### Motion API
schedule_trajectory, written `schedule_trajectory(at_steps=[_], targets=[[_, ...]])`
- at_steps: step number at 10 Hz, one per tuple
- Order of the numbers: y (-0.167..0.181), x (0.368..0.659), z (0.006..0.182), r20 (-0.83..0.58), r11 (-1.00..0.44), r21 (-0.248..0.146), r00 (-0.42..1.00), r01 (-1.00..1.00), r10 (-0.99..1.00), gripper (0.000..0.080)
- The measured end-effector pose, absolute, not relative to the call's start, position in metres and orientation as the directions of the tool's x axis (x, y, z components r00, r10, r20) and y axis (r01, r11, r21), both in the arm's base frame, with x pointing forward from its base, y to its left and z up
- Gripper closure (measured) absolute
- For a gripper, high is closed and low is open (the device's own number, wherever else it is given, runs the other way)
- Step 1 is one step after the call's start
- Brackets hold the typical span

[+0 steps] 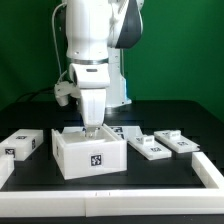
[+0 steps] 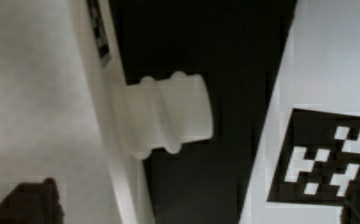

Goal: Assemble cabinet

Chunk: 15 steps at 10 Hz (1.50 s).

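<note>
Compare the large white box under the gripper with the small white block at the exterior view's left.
The cabinet box is much bigger and taller; the left block is small and low. The box sits directly under the gripper; the block lies apart from it. Both are white and tagged.

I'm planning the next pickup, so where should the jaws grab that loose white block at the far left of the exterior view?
Probably from straight above, jaws closing across the short width of the white block. It lies flat on the table, apart from the cabinet box, with both long sides free.
</note>
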<state>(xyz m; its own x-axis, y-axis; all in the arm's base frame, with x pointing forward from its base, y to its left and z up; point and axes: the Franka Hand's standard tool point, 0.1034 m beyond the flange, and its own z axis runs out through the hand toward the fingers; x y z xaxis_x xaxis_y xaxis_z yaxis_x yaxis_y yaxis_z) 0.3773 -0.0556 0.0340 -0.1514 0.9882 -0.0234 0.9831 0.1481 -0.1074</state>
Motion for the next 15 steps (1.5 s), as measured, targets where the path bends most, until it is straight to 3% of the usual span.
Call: schedule_trajectory(at_steps=[2,5,7,8,9,10,11,15], targets=[[-0.0532,0.3822,0.0248,-0.018,0.153,-0.120,-0.156,0.981,0.988,0.0002],[-0.0537,0.3868,0.0244,-0.020,0.139,-0.118,-0.143,0.983,0.990,0.0018],[-0.0542,0.3867,0.0243,-0.020,0.138,-0.118,-0.141,0.983,0.990,0.0373],[-0.0543,0.3866,0.0243,-0.020,0.137,-0.118,-0.141,0.983,0.990,0.0509],[-0.0544,0.3867,0.0243,-0.020,0.137,-0.118,-0.141,0.984,0.990,0.0509],[-0.0544,0.3867,0.0243,-0.020,0.137,-0.118,-0.141,0.984,0.990,0.0688],[-0.0547,0.3878,0.0248,-0.021,0.136,-0.113,-0.140,0.984,0.990,0.0757],[-0.0550,0.3885,0.0250,-0.022,0.136,-0.109,-0.139,0.985,0.990,0.0757]])
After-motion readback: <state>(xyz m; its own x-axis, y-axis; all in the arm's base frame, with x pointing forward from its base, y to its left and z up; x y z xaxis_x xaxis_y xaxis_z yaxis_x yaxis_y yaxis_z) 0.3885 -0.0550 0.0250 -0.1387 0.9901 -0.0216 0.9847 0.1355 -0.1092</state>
